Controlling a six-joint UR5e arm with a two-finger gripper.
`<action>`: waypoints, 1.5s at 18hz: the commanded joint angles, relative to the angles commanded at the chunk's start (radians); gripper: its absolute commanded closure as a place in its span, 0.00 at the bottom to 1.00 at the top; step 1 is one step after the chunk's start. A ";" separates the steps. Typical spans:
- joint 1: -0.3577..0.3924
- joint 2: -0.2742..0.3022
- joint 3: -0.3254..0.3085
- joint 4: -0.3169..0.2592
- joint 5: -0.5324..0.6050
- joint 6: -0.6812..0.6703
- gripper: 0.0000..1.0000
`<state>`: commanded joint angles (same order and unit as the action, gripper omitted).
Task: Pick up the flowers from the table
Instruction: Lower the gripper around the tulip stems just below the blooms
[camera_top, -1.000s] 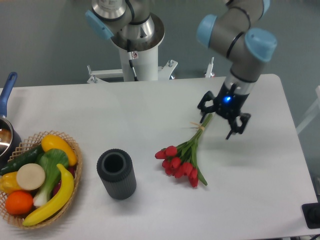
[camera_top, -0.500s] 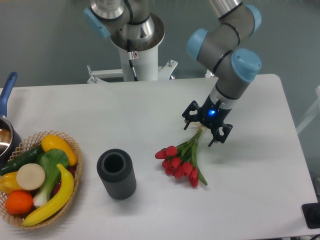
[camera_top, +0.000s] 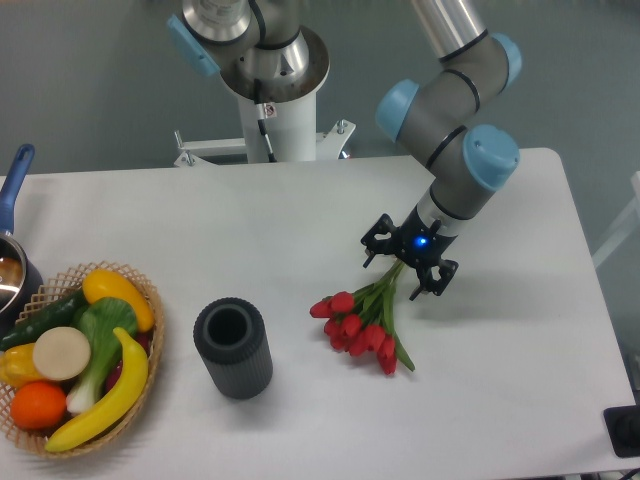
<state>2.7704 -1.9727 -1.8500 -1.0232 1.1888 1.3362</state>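
From the fixed camera, the flowers lie flat on the white tabletop, right of centre, red heads toward 7 o'clock and stems running up toward 1 o'clock. The claw sits over the stem ends, its two fingers spread wide, one on each side of the stems, gripping nothing. At 9 o'clock from the blooms stands a dark ribbed cylinder; farther that way rests a basket of fruit and vegetables.

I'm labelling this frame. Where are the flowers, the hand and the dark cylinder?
flowers (camera_top: 357, 328), fixed camera, on the red blooms.
hand (camera_top: 404, 272), fixed camera, midway between its fingertips.
dark cylinder (camera_top: 234, 358), fixed camera, on its ribbed side.
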 joint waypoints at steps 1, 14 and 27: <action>0.000 -0.002 -0.002 0.005 0.000 -0.015 0.00; -0.021 -0.038 -0.005 0.008 0.000 -0.020 0.00; -0.031 -0.041 -0.020 0.011 -0.002 -0.015 0.09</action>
<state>2.7397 -2.0141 -1.8699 -1.0124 1.1873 1.3208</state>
